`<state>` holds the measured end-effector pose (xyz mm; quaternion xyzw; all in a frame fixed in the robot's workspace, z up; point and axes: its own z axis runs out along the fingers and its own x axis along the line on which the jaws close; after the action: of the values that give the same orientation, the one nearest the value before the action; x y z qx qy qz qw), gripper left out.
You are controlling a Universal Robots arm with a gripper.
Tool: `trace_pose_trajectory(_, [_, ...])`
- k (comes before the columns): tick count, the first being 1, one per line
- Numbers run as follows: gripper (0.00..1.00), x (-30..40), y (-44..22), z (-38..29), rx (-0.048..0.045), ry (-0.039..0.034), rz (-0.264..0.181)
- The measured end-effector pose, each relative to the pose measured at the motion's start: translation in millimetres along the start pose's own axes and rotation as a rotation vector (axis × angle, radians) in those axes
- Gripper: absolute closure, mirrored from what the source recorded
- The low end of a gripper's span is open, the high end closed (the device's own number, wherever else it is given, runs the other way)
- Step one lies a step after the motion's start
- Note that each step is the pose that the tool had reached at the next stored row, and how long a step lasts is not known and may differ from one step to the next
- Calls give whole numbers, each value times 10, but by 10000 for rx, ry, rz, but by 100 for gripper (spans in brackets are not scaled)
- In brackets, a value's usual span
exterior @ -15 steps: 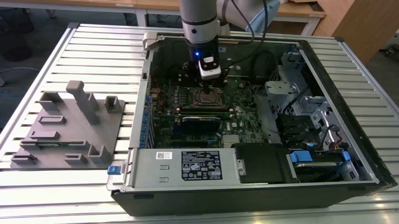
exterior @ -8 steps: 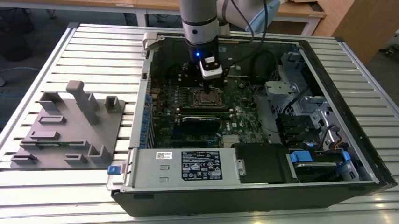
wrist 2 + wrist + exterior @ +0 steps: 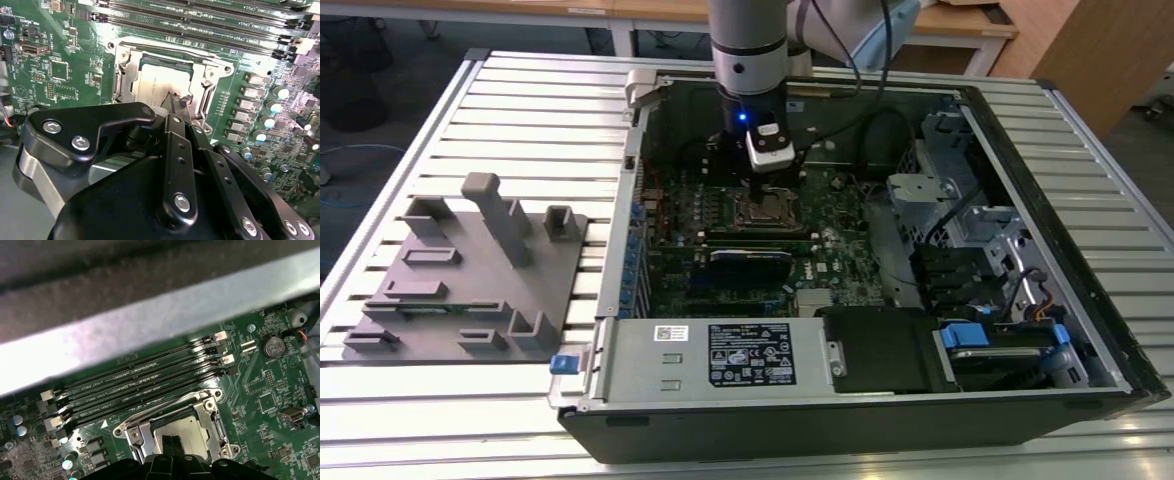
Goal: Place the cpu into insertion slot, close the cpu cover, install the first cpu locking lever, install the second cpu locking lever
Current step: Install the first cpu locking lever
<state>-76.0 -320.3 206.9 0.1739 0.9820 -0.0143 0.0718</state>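
where the arm reaches down into the open computer case (image 3: 1067,330) in the exterior view, the gripper (image 3: 766,178) hangs just above the insertion slot (image 3: 766,209), which sits in the far-middle part of the green circuit board (image 3: 707,280). the case lies on its side on a slatted metal table (image 3: 507,110). on the exterior view's left, well apart from the case, a grey fixture block (image 3: 460,275) with upright posts rests on the table. from here i cannot tell how the fingers stand.

in the second wrist view, the gripper (image 3: 176,100) has its two thin black fingers (image 3: 172,107) pressed together, tips close over the cpu (image 3: 155,85). the cpu lies flat inside the insertion slot (image 3: 122,82), its dull silver top showing through the square window of the cpu cover (image 3: 210,75), which lies down over the socket. long black memory slots (image 3: 200,20) run just beyond the socket, and a row of small capacitors (image 3: 272,107) stands beside it.

in the first wrist view, the gripper (image 3: 172,444) shows the same closed fingertips (image 3: 168,445) over the near edge of the cpu (image 3: 187,432), holding nothing. the cpu cover (image 3: 207,407) frames the chip, and the memory slots (image 3: 145,377) lie on the far side of it, beneath a grey metal wall of the case (image 3: 150,310).
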Motion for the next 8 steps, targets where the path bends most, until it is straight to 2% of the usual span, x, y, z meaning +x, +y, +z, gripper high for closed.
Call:
trace_pose_trajectory(5, [90, -2, 1, 0, 1, 1, 0])
trace_pose_trajectory(6, [90, -9, 4, 2, 5, 21, -2])
trace_pose_trajectory(8, [90, -32, 12, 5, 42, 114, -6])
